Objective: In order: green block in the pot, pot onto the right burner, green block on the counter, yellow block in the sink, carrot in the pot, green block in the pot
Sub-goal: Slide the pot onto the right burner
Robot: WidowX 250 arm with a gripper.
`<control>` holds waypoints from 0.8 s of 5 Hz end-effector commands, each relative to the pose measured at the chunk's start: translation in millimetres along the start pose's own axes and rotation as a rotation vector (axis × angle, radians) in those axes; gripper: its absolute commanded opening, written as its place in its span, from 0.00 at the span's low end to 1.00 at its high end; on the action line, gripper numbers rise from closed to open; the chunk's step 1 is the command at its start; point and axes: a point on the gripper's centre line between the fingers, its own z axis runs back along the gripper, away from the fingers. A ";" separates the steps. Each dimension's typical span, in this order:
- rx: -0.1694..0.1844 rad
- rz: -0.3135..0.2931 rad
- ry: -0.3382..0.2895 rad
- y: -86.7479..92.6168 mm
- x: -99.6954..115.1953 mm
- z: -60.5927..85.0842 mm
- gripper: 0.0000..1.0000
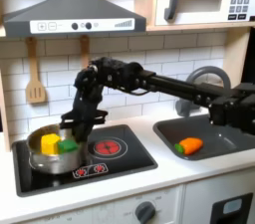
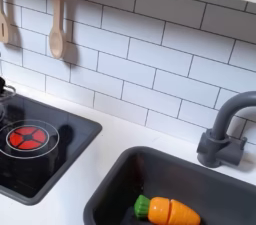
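The pale off-white counter (image 1: 174,173) carries a dark grey recessed sink (image 1: 231,136), where the stubby orange carrot (image 1: 188,145) is kept for a later step. The shiny steel pot (image 1: 40,160) is seen on the stovetop's left burner in the first exterior view, already holding the yellow block (image 1: 49,142) and green block (image 1: 68,145). The black gripper (image 1: 73,121) is held low over the pot's far rim, arm folded downward; its finger spread cannot be judged.
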 end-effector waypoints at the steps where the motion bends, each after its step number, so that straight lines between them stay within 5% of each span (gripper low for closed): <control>1: -0.014 -0.006 0.012 -10.4 -1.5 -3.6 0.00; 4: -0.042 -0.025 0.027 -24.3 -7.1 -2.1 0.00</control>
